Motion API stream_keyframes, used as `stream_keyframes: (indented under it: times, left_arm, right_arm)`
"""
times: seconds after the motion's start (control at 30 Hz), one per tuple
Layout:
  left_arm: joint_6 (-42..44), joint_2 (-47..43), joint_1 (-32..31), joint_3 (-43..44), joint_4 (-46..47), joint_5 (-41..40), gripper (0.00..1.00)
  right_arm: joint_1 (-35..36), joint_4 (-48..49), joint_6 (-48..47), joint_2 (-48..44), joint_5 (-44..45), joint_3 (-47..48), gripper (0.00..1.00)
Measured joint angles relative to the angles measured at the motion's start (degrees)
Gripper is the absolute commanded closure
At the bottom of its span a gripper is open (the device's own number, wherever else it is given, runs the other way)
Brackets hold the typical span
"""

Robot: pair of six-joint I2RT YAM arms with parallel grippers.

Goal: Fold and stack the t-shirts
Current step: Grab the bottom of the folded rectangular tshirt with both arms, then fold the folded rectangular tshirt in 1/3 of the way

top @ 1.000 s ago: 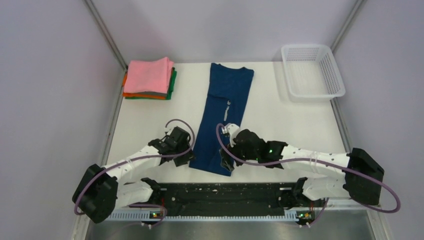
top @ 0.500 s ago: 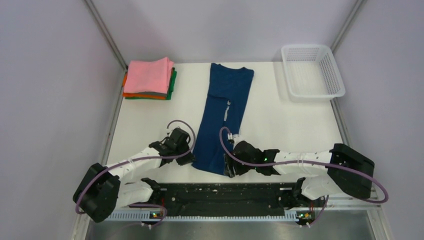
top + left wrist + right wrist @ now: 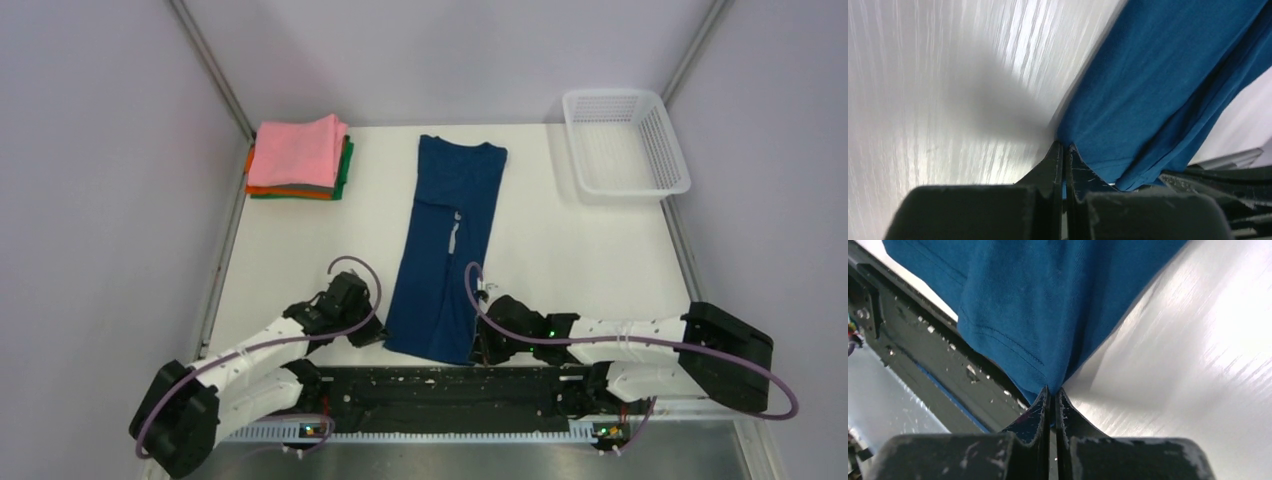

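Shirt: the navy shirt (image 3: 448, 250) lies as a long, narrow strip down the middle of the table (image 3: 570, 250), sides folded in. Its collar points to the far edge and its hem is at the near edge. A small white print shows about halfway along.
Shirt cloth: it is smooth over most of its length. It is drawn into tight creases at the two near corners, where the stitched hem shows in the right wrist view.
Stack: folded squares (image 3: 298, 158) sit at the far left corner. Pink is on top, with grey, green and orange edges showing beneath. It is well apart from the shirt.
Left hand: the left hand (image 3: 1064, 146) has its fingers pinched tight on the shirt's near left corner, low over the table.
Right hand: the right hand (image 3: 1052, 389) has its fingers pinched tight on the near right corner of the hem, beside the black rail (image 3: 430, 388) at the near edge.
Basket: the white mesh basket (image 3: 625, 140) stands upright at the far right corner, with its mesh floor in plain view.
Change, hands: a second ago both hands were further up the table. They now sit closer to the near edge, the right one most clearly.
Change, shirt: the hem has come along to the rail, the collar has slid a little away from the far edge, and the strip lies straighter.
Unchanged: the stack and basket are as they were.
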Motion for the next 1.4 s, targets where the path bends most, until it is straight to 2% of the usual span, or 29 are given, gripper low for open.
stream_keyframes:
  times: [0.23,0.4,0.57,0.77,1.1,1.4]
  left_arm:
    - [-1.6,-14.7,-0.6,-5.6,-2.3,6.4,1.0]
    - [-2.2,-16.3,-0.6,-4.8,2.1,10.4,1.0]
    - [-1.0,-8.0,-0.1,2.8,4.1,9.0,1.0]
    - [3.3,7.1,5.2,17.7,5.9,8.9,1.0]
    - [8.7,31.0,12.4,37.0,7.9,15.4,1.0]
    - [11.1,42.5,16.6,48.2,6.3,15.4,1.0]
  right_arm:
    - [0.0,-1.0,1.0,-5.2,-4.5,-2.4,1.0]
    - [0.0,-5.2,0.3,-5.7,-4.0,0.6,1.0]
    - [-2.0,-7.6,-1.8,-5.7,-2.8,6.2,1.0]
    - [-14.0,-7.8,-6.7,-4.4,-3.0,9.5,1.0]
    - [-29.1,-4.1,-13.2,9.2,-8.3,22.3,1.0]
    - [-37.3,-0.3,-14.7,20.5,-12.8,29.5,1.0]
